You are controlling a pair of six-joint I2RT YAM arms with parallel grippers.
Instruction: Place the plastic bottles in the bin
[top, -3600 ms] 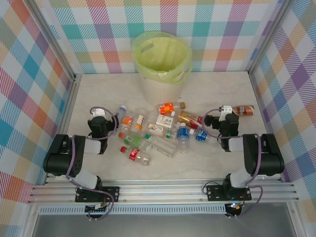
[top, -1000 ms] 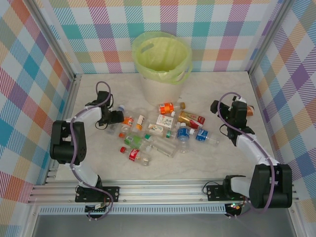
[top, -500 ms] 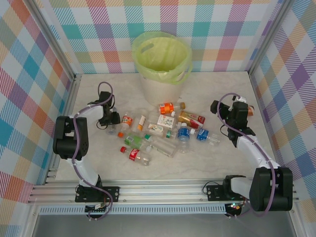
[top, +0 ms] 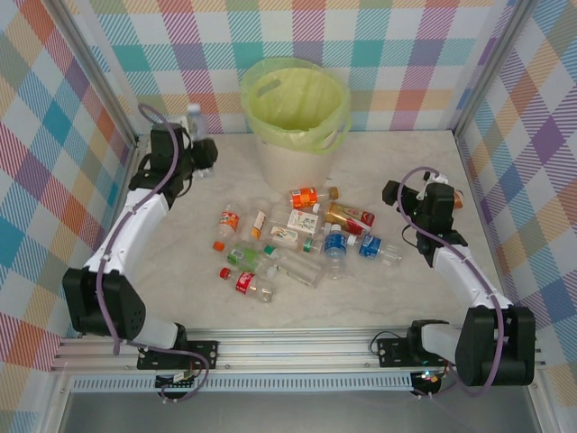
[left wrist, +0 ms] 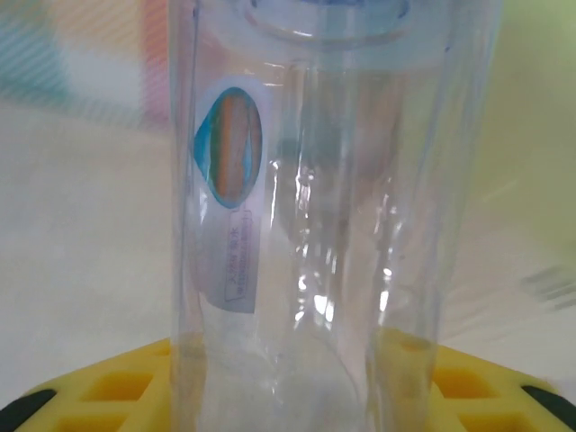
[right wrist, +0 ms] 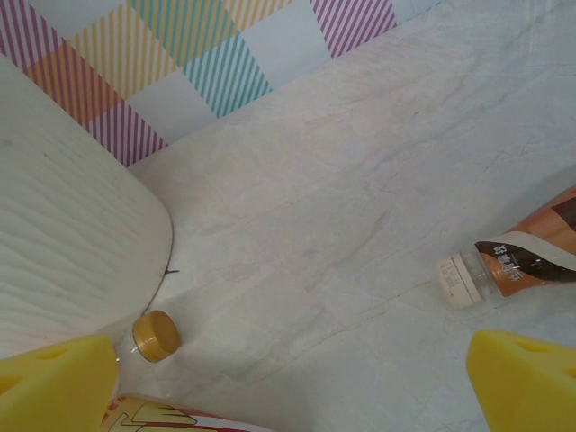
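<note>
My left gripper (top: pixel 196 146) is raised at the back left, left of the bin (top: pixel 296 108), and is shut on a clear bottle (top: pixel 193 117) that stands upright. In the left wrist view that clear bottle (left wrist: pixel 306 207) stands between the yellow fingers (left wrist: pixel 81 396) of the left gripper (left wrist: pixel 288 387). Several bottles (top: pixel 297 239) lie in a heap mid-table. My right gripper (top: pixel 397 193) hangs open to the right of the heap, near a red-gold bottle (top: pixel 347 215). The right gripper (right wrist: pixel 288 378) holds nothing, with bare table between its pads. A brown bottle (right wrist: pixel 531 256) lies to its right.
The bin's white wall (right wrist: pixel 63 207) stands close on the left in the right wrist view, with a gold-capped bottle (right wrist: pixel 156 335) beside it. Checked walls close off the table on the left, right and back. Open table lies between the heap and the near rail.
My left arm has lifted the clear bottle off the table at the heap's left and carried it up and back, toward the bin's left. The right arm has risen and turned somewhat.
</note>
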